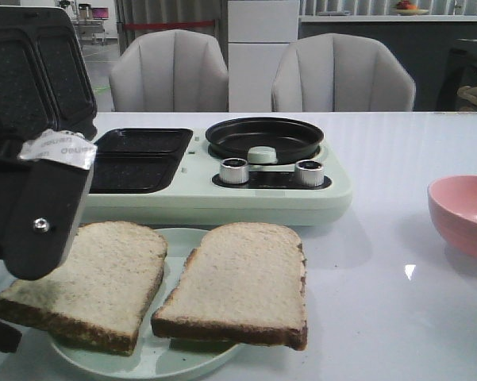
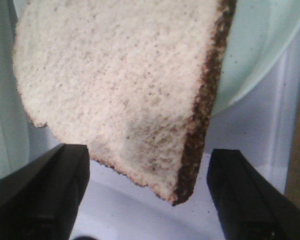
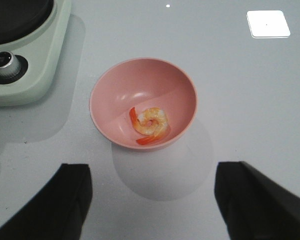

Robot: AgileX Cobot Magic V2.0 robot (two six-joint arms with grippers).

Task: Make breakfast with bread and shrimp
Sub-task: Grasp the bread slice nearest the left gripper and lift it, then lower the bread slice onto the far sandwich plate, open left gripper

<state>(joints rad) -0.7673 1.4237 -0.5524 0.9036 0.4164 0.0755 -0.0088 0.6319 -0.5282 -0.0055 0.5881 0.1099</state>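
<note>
Two slices of bread lie side by side on a pale green plate (image 1: 178,238): the left slice (image 1: 95,282) and the right slice (image 1: 242,282). My left arm's wrist (image 1: 40,210) hangs over the left slice's near-left corner. In the left wrist view my left gripper (image 2: 149,157) is open, and the slice's crust corner (image 2: 189,175) pokes between its fingers without touching them. My right gripper (image 3: 152,170) is open and empty above the table, just short of a pink bowl (image 3: 115,95). A curled orange-pink shrimp (image 3: 150,122) lies in the bowl.
A pale green breakfast maker (image 1: 262,198) stands behind the plate, with its black lid (image 1: 36,71) raised, two sandwich wells (image 1: 135,159), a round pan (image 1: 263,135) and two knobs (image 1: 309,172). The pink bowl (image 1: 464,214) sits at the right edge. Two chairs stand beyond the table.
</note>
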